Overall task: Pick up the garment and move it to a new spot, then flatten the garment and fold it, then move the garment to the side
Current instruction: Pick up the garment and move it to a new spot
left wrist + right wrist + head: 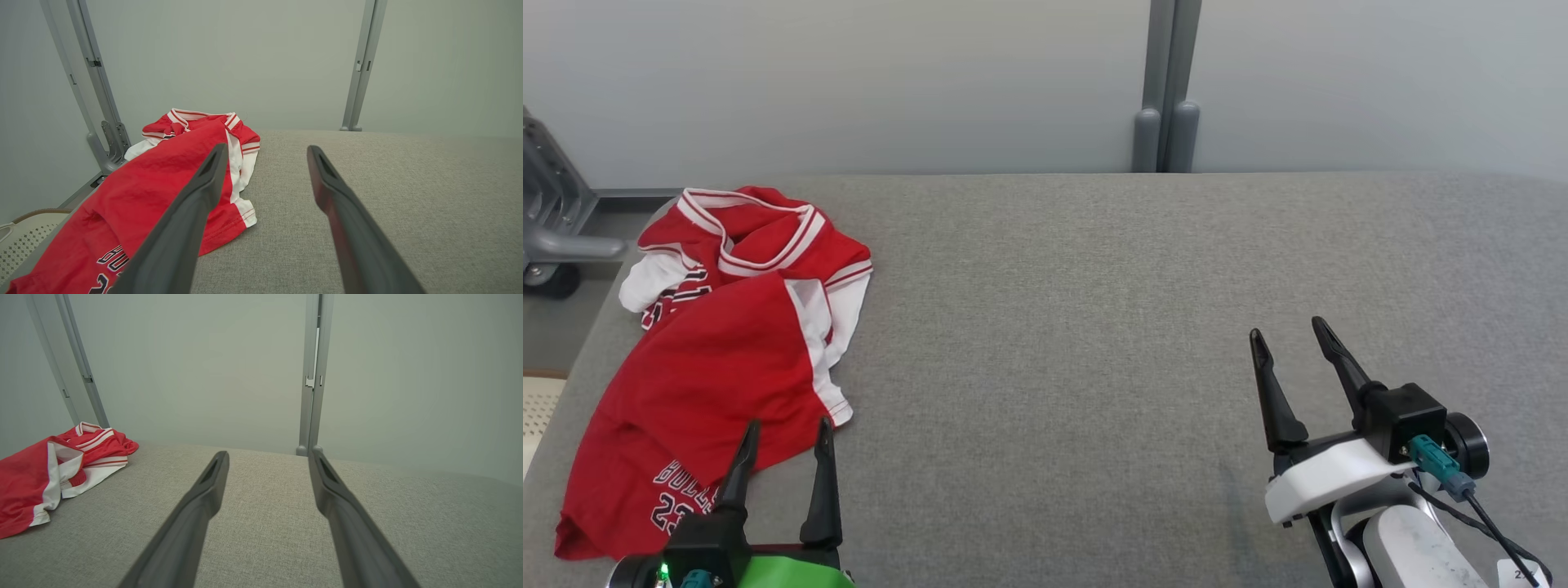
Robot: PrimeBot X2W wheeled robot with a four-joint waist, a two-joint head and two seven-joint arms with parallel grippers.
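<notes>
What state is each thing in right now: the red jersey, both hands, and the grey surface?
red jersey: crumpled, not yet folded, lying loose, not held.
left hand: open, empty, fingers at the jersey's near edge.
right hand: open, empty, over bare fabric well away from the jersey.
grey surface: flat and smooth, carrying the jersey at its left end.

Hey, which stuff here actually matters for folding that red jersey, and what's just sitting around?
For the job: red jersey, crumpled at the table's left end; grey padded table; left pincer and right pincer, both open.
Just lying about: grey posts behind the table; grey frame and white perforated basket off its left end.
</notes>
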